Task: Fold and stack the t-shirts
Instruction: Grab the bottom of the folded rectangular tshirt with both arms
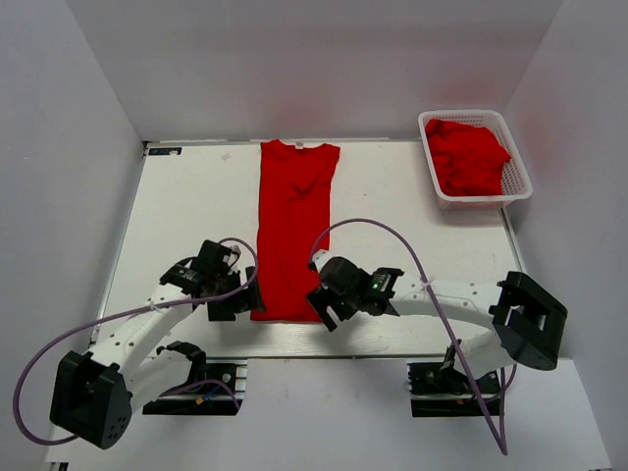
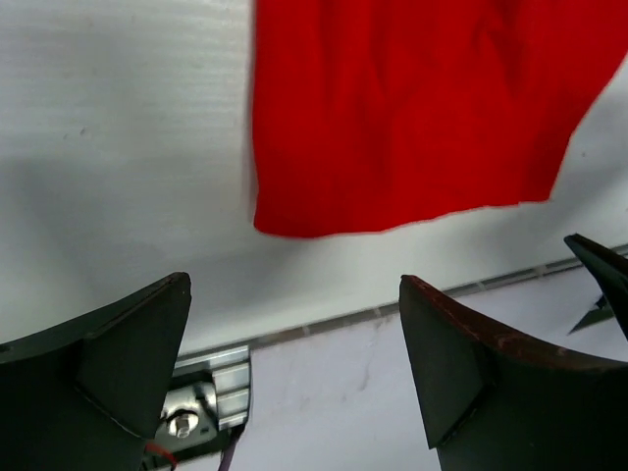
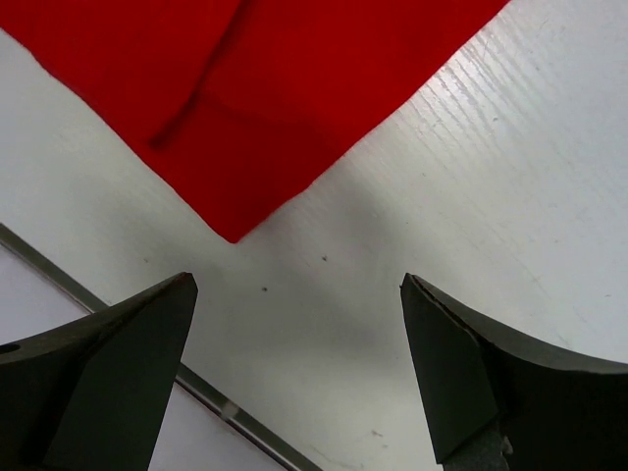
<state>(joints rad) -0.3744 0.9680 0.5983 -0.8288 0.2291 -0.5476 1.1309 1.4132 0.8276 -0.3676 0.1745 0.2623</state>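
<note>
Left arm, right arm: white links, black joints, black bases. Lilac cables looped alongside. Green light at right wrist. Dark wedge-shaped end effector fingers.

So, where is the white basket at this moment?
In the top view the white basket stands at the far right corner of the table, with crumpled red t-shirts inside it.

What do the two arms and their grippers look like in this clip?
The left arm and right arm have white links, black joint housings and black wrists. A purple cable loops along each. The right wrist carries a green light. The left gripper and right gripper have broad, dark, wedge-shaped fingers.
</note>
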